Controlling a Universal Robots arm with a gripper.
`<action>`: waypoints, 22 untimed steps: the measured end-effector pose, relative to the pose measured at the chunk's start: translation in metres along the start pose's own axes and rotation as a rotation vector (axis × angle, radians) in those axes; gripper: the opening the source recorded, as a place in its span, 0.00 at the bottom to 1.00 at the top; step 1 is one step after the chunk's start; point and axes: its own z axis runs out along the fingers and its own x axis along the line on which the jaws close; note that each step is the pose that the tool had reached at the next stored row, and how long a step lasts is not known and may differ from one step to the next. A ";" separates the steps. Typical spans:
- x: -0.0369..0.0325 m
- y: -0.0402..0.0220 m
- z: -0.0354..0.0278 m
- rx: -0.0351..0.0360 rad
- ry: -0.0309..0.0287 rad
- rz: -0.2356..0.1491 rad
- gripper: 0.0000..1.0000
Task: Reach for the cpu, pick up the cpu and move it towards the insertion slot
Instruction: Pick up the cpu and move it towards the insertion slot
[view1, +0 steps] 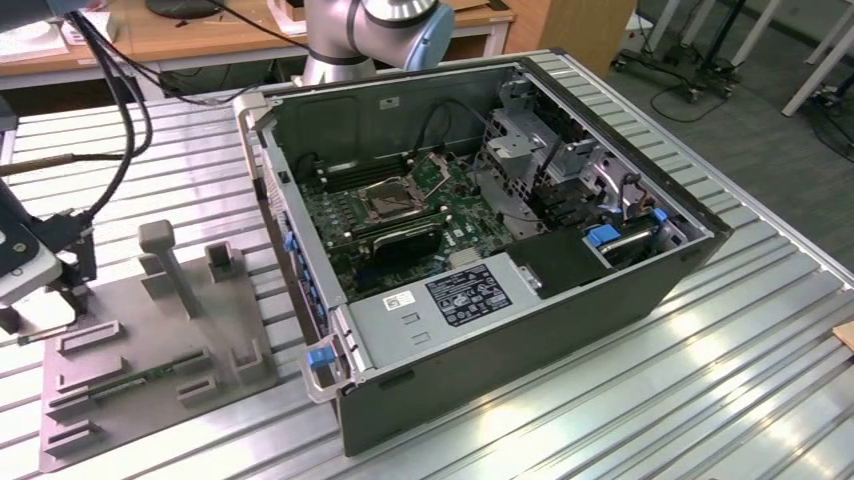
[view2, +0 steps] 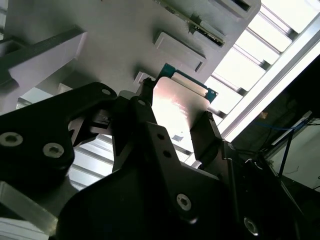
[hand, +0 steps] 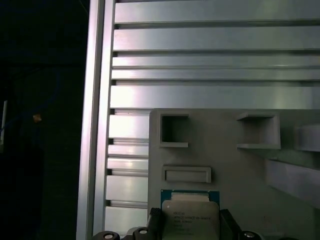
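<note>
Your gripper (view2: 175, 106) has its two black fingers (view2: 206, 134) drawn in against opposite edges of the cpu (view2: 179, 102). It is clamped on the chip, with only the chip's width between the jaws.

The cpu is a small flat square. Its silvery-white metal lid glares brightly in the second wrist view, and a thin green board rim shows around it. In the first wrist view the lid (hand: 190, 214) shows faint dark print and the same green border.

Directly behind the chip lies the grey plastic fixture (hand: 225, 165) with its raised blocks and square pockets. You cannot tell whether the cpu has cleared that surface.

In the exterior view the gripper (view1: 44, 300) hangs over the fixture (view1: 160, 345) at the exterior view's far left, on the slatted metal table (view1: 627, 400). The insertion slot (view1: 396, 201), a silvery frame with a dark centre on the green circuit board (view1: 461, 215), sits inside the open computer case (view1: 534, 335). It is well apart from the gripper, towards the exterior view's right.
</note>
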 end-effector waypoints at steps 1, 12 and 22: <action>0.0000 0.0001 -0.0022 0.0000 0.0000 0.000 0.54; 0.0000 0.0008 -0.0194 -0.0002 -0.0003 0.000 0.54; 0.0000 0.0009 -0.0224 0.0001 0.0001 0.000 0.54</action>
